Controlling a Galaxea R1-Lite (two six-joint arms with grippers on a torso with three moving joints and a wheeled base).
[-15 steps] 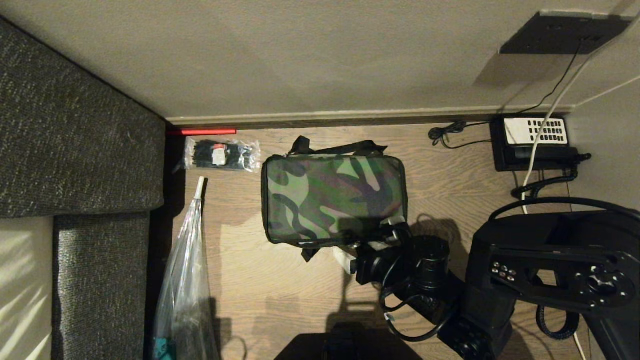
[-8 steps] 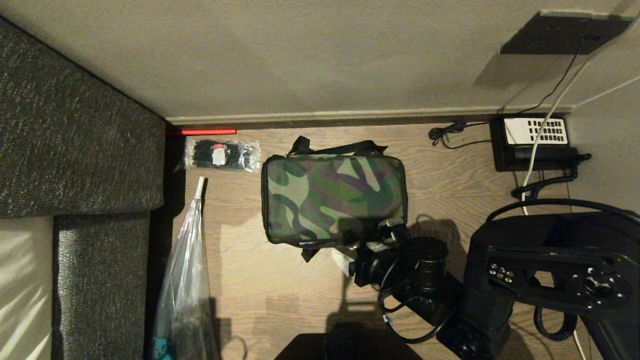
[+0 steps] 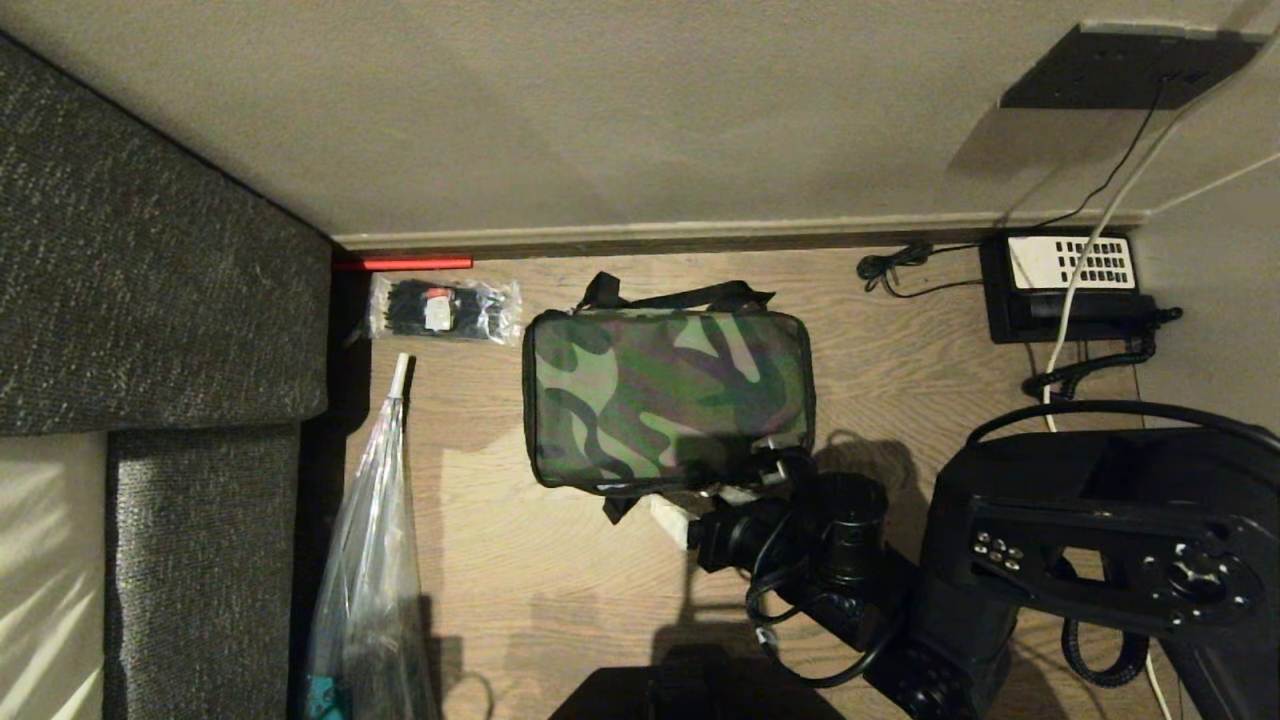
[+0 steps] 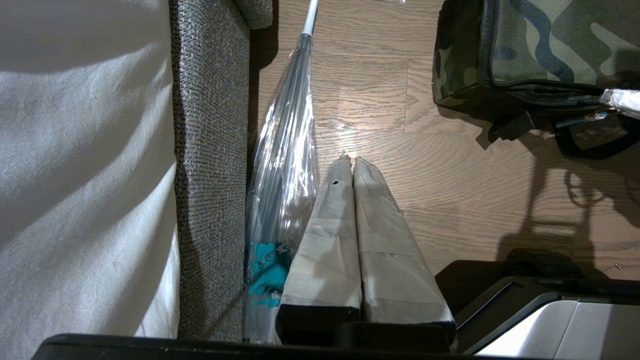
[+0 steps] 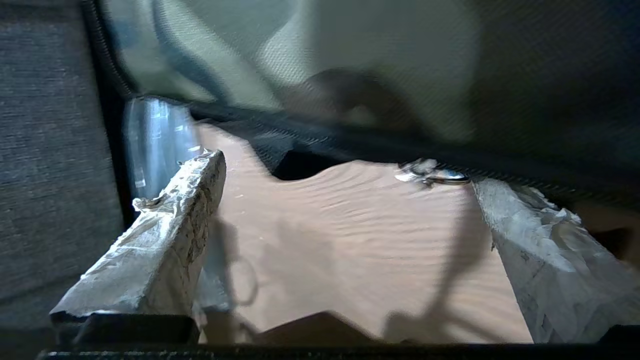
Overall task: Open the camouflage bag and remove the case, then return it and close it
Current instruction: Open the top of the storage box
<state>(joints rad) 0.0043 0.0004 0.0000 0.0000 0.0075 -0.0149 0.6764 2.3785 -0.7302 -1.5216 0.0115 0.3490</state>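
camouflage bag (image 3: pixel 668 398) sits at centre frame in head view on the wood floor (image 3: pixel 900 380), lid flat and closed; contents not visible. black straps (image 3: pixel 680 293) show at its upper edge, another strap end at its lower edge. the case cannot be seen in any view.

right gripper (image 3: pixel 716 492) is at the bag's lower right corner, jaws spread wide with nothing between them. in the right wrist view the two taped fingers (image 5: pixel 170 235) stand far apart over bare floor, and a small metal zipper pull (image 5: pixel 432 175) lies at the bag's seam near the far finger.

left gripper (image 4: pixel 352 162) has its fingers pressed together, empty, well apart from the bag, over the floor beside a clear plastic umbrella (image 4: pixel 285 165).

edges: grey sofa (image 3: pixel 150 300) on frame left; wall skirting along the top; clear packet of black cable ties (image 3: pixel 445 310) upper left of the bag; black telephone (image 3: pixel 1065 285) upper right. open floor right of and below the bag.
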